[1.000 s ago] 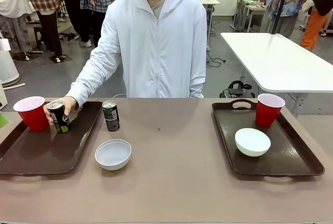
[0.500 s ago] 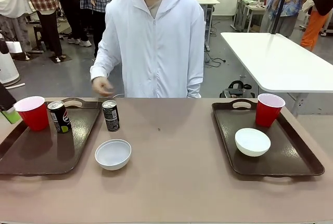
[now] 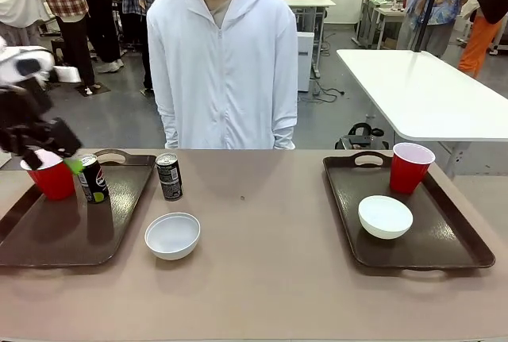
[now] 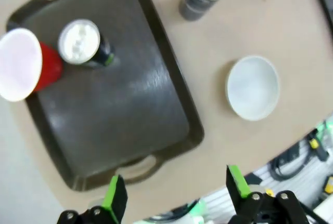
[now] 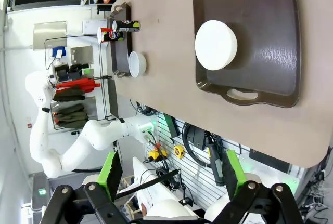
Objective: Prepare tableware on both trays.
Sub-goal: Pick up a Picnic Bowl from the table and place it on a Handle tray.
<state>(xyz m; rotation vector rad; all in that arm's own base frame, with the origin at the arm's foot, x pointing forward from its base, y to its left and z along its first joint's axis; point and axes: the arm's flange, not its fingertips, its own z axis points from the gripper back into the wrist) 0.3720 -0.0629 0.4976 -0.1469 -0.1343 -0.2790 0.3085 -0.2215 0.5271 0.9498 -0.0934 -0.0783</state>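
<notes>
Two dark brown glossy trays lie on the tabletop (image 3: 262,286): the left tray (image 3: 48,239) at the robot's left end, the right tray (image 3: 448,243) at its right end, well apart.

Left tray holds:
- left red cup (image 3: 54,182), upright in the far left corner
- tray can (image 3: 93,179), slim, black, silver top, upright just beside that cup

Right tray holds:
- right red cup (image 3: 412,167), upright near the far handle
- right bowl (image 3: 385,216), shallow, white, near the tray's middle

On bare tabletop, off the trays:
- loose can (image 3: 167,176), upright just beside the left tray's far right corner
- loose bowl (image 3: 172,235), white, mouth up, just beside the same tray's right rim, nearer the robot than the loose can

Left pincer (image 4: 175,187): jaws wide, holding nothing, above the left tray's near end in its wrist view. In the front view it is a blurred dark shape in front of the left red cup.

Right pincer (image 5: 172,171): jaws wide, holding nothing, off the tabletop's near edge, facing the right tray.

Person (image 3: 225,64): white zipped jacket, standing at the far side, arms hanging.
</notes>
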